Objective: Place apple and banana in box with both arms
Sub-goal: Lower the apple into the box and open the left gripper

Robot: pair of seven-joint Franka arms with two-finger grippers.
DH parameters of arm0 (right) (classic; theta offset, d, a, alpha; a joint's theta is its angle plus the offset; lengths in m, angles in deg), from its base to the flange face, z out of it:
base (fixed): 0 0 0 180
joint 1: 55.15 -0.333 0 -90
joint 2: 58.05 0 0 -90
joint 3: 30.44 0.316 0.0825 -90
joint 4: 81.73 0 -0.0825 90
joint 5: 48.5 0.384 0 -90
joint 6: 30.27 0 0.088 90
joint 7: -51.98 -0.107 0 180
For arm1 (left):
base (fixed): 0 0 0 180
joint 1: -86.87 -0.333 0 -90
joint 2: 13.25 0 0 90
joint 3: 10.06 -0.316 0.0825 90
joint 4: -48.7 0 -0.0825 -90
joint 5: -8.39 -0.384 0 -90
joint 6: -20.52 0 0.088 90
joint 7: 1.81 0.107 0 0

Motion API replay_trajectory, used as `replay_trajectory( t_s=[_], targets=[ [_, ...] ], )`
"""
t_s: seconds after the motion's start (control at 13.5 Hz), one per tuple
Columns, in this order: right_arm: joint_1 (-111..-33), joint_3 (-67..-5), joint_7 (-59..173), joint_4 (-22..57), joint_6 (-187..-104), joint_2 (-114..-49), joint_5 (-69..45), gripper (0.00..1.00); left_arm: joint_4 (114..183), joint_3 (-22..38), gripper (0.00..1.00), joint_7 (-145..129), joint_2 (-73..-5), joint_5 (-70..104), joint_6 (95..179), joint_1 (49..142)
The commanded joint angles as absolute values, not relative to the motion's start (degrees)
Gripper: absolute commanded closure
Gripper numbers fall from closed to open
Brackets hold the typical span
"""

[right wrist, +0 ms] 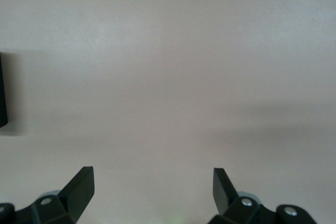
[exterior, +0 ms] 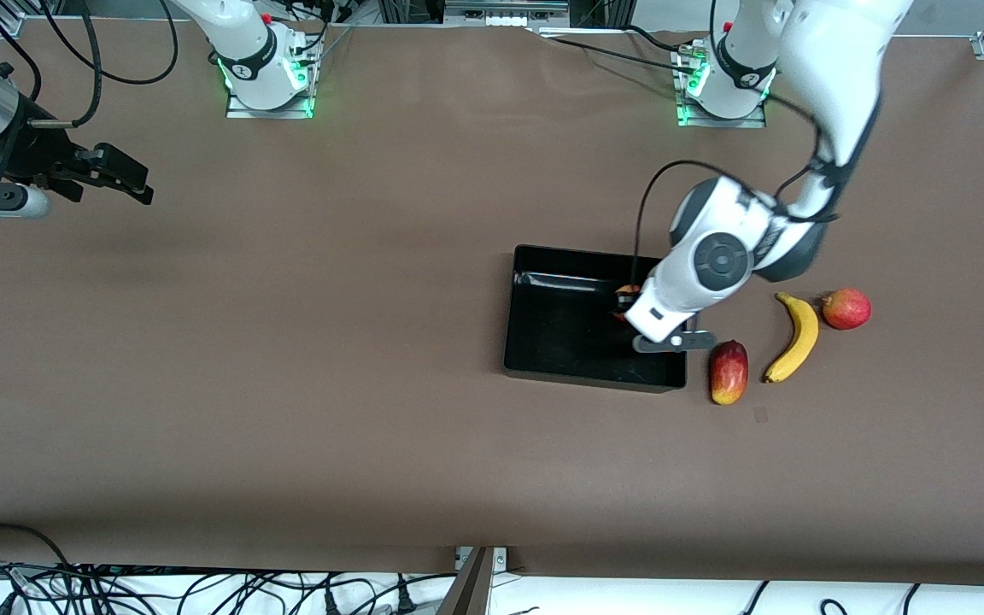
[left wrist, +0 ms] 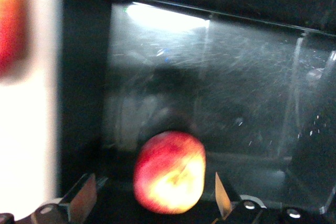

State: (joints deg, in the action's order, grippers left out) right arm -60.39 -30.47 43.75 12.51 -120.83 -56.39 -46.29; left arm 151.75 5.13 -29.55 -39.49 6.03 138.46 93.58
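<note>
Left gripper (left wrist: 152,195) over the box (exterior: 543,342), jaws wide around the apple (left wrist: 169,172), not touching. Banana (exterior: 795,337) lies on the table (exterior: 287,384) beside the box. Right gripper (right wrist: 152,187) waits, jaws wide.

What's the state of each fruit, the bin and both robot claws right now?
Small red-and-yellow apple: in the bin, between open fingers.
Curved yellow banana: on the table, outside.
Glossy black plastic bin: holds only the apple.
Left gripper: open, over the bin.
Right gripper: open, waiting over bare table.
</note>
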Motion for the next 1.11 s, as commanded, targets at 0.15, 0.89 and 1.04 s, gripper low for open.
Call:
replay_trajectory(
  t_s=[0.15, 0.89, 1.04],
  targets=[
    [-59.37, -27.98, 44.86, 11.0, -120.27, -55.59, -50.17, 0.0, 144.41, 4.44, 0.0, -0.92, -38.81, 1.81, 124.84, 81.54],
    [-59.55, -27.8, 44.6, 9.77, -119.92, -56.82, -49.91, 0.0, 154.5, 4.35, 0.0, 33.0, -47.88, -13.99, 155.22, 71.23],
    [-59.55, -27.8, 44.6, 9.77, -119.92, -56.91, -49.91, 0.0, 156.44, 4.35, 0.19, 33.08, -48.22, -14.9, 159.54, 69.74]
  ],
)
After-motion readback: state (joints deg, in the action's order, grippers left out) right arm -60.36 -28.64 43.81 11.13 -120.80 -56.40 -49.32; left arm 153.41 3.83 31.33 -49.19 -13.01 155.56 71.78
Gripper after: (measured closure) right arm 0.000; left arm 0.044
